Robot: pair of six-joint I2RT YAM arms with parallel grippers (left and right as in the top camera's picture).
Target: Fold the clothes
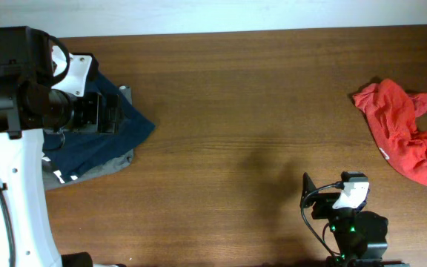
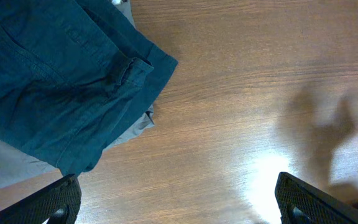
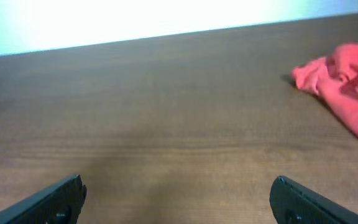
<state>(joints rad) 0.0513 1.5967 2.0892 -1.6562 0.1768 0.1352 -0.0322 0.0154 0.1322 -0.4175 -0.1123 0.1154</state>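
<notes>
The clothes lie in two places. A folded navy-blue pair of shorts [image 1: 102,137] rests on a grey garment [image 1: 121,161] at the table's left. The left wrist view shows the shorts [image 2: 61,81] at upper left, with the grey piece [image 2: 11,165] poking out beneath. My left gripper [image 1: 116,115] hovers over the shorts' right edge. It is open [image 2: 179,200], with only bare wood between its fingers. A crumpled red garment [image 1: 405,133] lies at the far right [image 3: 347,84]. My right gripper [image 1: 336,191] stands open [image 3: 178,198] and empty at the front edge, well left of the red garment.
The wooden table [image 1: 250,111] stretches between the two piles. Its far edge meets a white wall [image 3: 166,25]. The left arm's white base [image 1: 13,200] stands at the left front corner.
</notes>
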